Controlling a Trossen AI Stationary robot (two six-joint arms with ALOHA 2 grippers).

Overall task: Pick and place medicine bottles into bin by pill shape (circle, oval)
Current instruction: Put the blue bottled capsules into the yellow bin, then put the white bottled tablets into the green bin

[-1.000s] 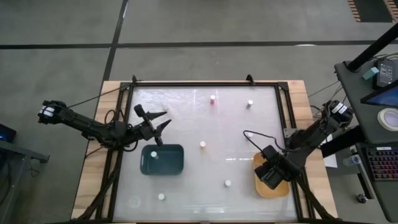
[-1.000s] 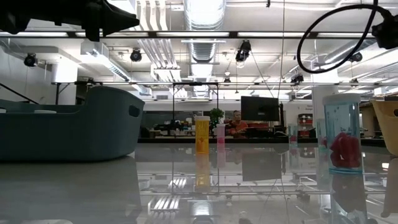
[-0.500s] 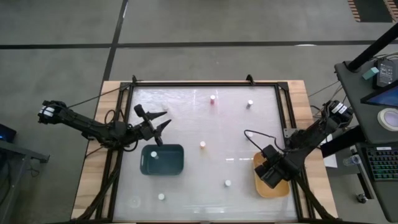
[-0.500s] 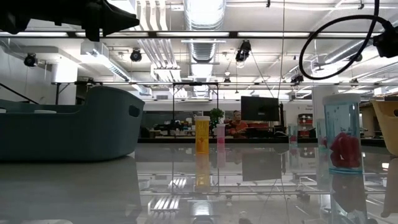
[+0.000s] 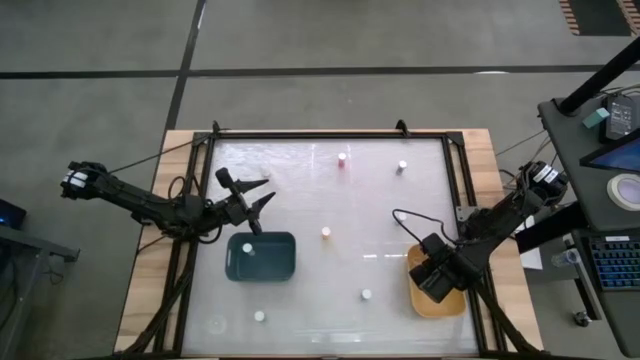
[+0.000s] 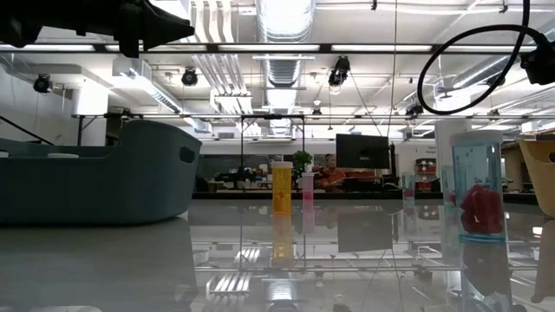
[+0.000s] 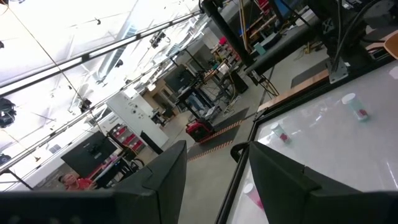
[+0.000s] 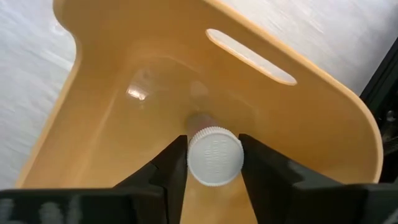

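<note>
My right gripper [image 5: 437,283] points down into the yellow-orange bin [image 5: 447,305] at the table's right, its fingers on either side of a medicine bottle with a white cap [image 8: 214,156]. My left gripper [image 5: 256,202] hangs open and empty just beyond the far edge of the dark teal bin [image 5: 262,262], where a white-capped bottle [image 5: 247,249] lies. More bottles stand on the table: a pink one [image 5: 342,158], a white-capped one [image 5: 402,166], an orange one [image 5: 326,233] and two near the front [image 5: 366,295] [image 5: 259,316]. My right gripper has the bottle's white cap [image 8: 194,163] between its two fingers, one on each side of the cap's rim. The fingers come from above, pointing down. The bottle stands upright inside the yellow-orange bin; whether its base rests on the bin's floor is hidden by the cap.
A black frame [image 5: 300,135] rims the glossy white table. In the low view a clear bottle with red pills [image 6: 477,189] stands at the right, an orange [image 6: 283,187] and a pink bottle [image 6: 307,187] farther off. A desk with screens [image 5: 610,150] stands to the table's right.
</note>
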